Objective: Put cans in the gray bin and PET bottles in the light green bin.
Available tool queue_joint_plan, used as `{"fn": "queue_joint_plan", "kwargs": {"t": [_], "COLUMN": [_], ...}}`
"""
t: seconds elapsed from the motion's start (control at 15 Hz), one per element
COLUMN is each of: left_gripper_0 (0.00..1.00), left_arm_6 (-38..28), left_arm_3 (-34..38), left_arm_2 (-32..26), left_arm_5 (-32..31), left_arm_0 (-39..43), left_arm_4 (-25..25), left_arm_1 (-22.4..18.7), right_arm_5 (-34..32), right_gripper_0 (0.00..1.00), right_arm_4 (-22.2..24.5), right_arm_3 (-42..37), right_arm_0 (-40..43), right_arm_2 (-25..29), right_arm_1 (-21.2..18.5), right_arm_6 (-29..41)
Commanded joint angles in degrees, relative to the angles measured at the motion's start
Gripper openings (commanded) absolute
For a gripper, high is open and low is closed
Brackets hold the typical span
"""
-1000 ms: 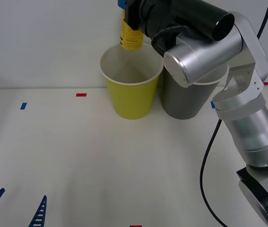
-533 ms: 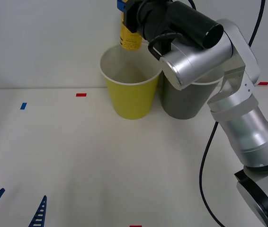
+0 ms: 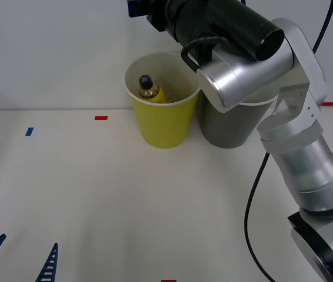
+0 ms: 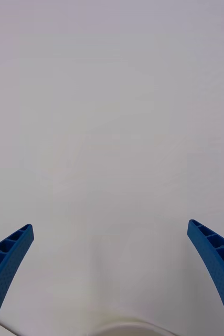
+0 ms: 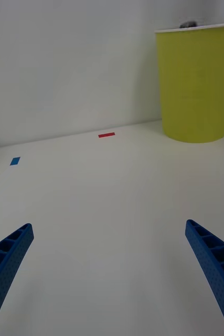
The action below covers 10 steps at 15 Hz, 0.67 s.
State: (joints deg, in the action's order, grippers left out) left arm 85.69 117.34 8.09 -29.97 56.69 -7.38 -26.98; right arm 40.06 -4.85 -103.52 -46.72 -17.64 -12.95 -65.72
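The light green bin (image 3: 160, 120) stands at the back of the table, and it rises ahead of my left wrist camera too (image 5: 198, 86). The yellow PET bottle (image 3: 150, 90) with its black cap lies tilted inside it, toward the left side; the cap (image 5: 188, 24) just peeks over the rim. The gray bin (image 3: 230, 126) stands touching its right side, its top covered by my right arm. My right gripper (image 3: 137, 7) hovers above the light green bin, open and empty (image 4: 112, 273). My left gripper (image 3: 19, 261) rests open low at the near left (image 5: 112, 273).
Red tape marks (image 3: 100, 117) and a blue one (image 3: 29, 131) lie on the white table, with another red mark (image 3: 167, 281) at the front edge. A black cable (image 3: 253, 194) hangs beside my right arm. A white wall stands right behind the bins.
The right gripper has opened and let go of the PET bottle, which dropped into the light green bin. The gripper rose slightly and shifted left. The left arm stayed put.
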Motion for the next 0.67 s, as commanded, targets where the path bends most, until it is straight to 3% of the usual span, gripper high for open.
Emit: {"fn": "queue_joint_plan", "kwargs": {"t": [0.07, 0.47, 0.67], "left_gripper_0": [1.00, 1.00, 1.00], "left_arm_6": [0.00, 0.00, 0.00], "left_arm_3": [0.00, 0.00, 0.00], "left_arm_2": [0.00, 0.00, 0.00], "left_arm_5": [0.00, 0.00, 0.00], "left_arm_0": [0.00, 0.00, 0.00], "left_arm_4": [0.00, 0.00, 0.00], "left_arm_1": [0.00, 0.00, 0.00], "right_arm_5": [0.98, 0.98, 0.98], "right_gripper_0": [1.00, 1.00, 1.00], "right_arm_4": [-1.48, -11.24, -11.68], "right_arm_3": [-8.80, -28.84, -37.36], "right_arm_0": [5.50, 24.66, 36.70], "right_arm_2": [0.15, 8.50, 14.21], "right_arm_1": [-4.02, -15.62, -17.11], "right_arm_6": [-0.82, -1.61, -1.52]}}
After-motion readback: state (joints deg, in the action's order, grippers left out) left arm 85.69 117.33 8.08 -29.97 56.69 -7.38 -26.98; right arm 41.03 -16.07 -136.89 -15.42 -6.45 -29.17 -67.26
